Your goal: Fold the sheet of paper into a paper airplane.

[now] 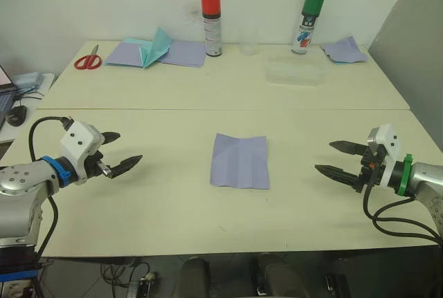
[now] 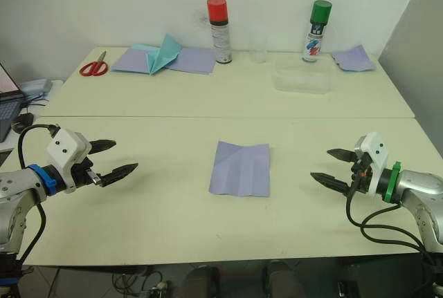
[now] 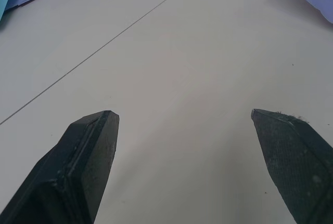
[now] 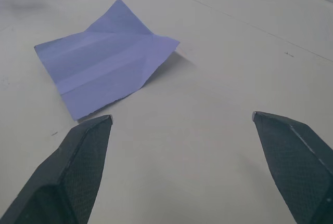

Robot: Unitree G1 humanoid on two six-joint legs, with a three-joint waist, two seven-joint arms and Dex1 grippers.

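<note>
- Left gripper: two black tapered fingers with pointed tips, on a white blocky housing.
- Left wrist: bright blue ring behind the housing, then a silver-grey metallic forearm.
- A black cable loops from the white housing back along the left arm.
- Right gripper: matching black pointed fingers, on a white angular housing.
- Right wrist: green ring, then a grey metallic forearm.
- Black cables hang in loops under the right wrist.
- The finger pads show a fine textured surface in the wrist views.
</note>
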